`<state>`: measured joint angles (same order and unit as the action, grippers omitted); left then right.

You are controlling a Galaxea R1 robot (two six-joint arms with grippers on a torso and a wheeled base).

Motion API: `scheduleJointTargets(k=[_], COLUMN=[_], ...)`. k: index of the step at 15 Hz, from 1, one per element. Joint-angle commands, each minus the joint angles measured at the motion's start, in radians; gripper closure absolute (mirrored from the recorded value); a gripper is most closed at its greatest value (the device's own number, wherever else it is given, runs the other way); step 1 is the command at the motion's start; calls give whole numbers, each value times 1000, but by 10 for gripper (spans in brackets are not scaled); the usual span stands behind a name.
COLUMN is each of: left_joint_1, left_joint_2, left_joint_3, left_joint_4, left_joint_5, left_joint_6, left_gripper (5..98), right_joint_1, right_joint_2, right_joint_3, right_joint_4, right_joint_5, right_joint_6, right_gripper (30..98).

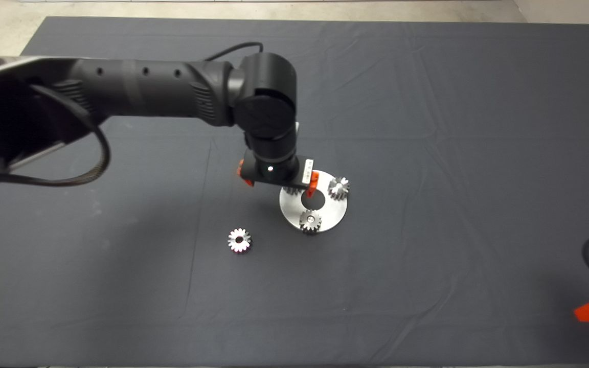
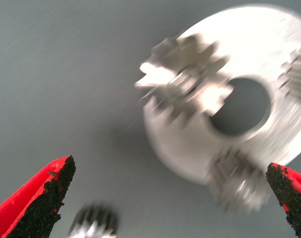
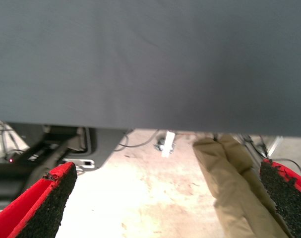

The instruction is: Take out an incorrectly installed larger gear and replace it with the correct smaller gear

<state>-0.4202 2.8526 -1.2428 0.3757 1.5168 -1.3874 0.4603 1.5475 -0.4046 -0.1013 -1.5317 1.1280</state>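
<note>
Nothing swapped yet: larger gear [image 2: 182, 82] seated on round plate [image 1: 336, 214]; smaller gear [image 1: 239, 240] loose on mat [image 1: 427, 153]. Left gripper [image 2: 170, 198] open above plate; right gripper [image 3: 165, 203] open, parked.

The round plate [image 1: 325, 217] is lying on the mat [image 1: 427, 153] near its middle; two small gears [image 1: 339, 188] are sitting on it; the smaller gear [image 1: 239, 240] is lying on the mat left of the plate, apart; the larger gear [image 2: 185, 82] is sitting on the plate beside its centre hole.
</note>
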Motion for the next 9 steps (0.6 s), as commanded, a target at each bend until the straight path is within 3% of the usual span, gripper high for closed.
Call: scheduleJointTargets(k=[1,5,7,9], left_joint_1=[18,22,46,63], left_joint_2=[26,54,68,81], left_joint_3=[-83,-126,-158,-199], left_joint_4=[30,38,76,86], left_joint_5=[-28,-38,-38,-38], left_joint_6=[43,73,80,114], left_gripper=[54,54,54,54], right_joint_1=[14,14,14,14], right_joint_2=[-96,-96,-96,-97], right_joint_3=[-69,-81,-80,-80], right_joint_4=[-31,-34,-32,-34], right_joint_5=[-102,-100,-99,-100], right_joint_6=[-136,-146,-151,-157], right_gripper=[316,316,316,316])
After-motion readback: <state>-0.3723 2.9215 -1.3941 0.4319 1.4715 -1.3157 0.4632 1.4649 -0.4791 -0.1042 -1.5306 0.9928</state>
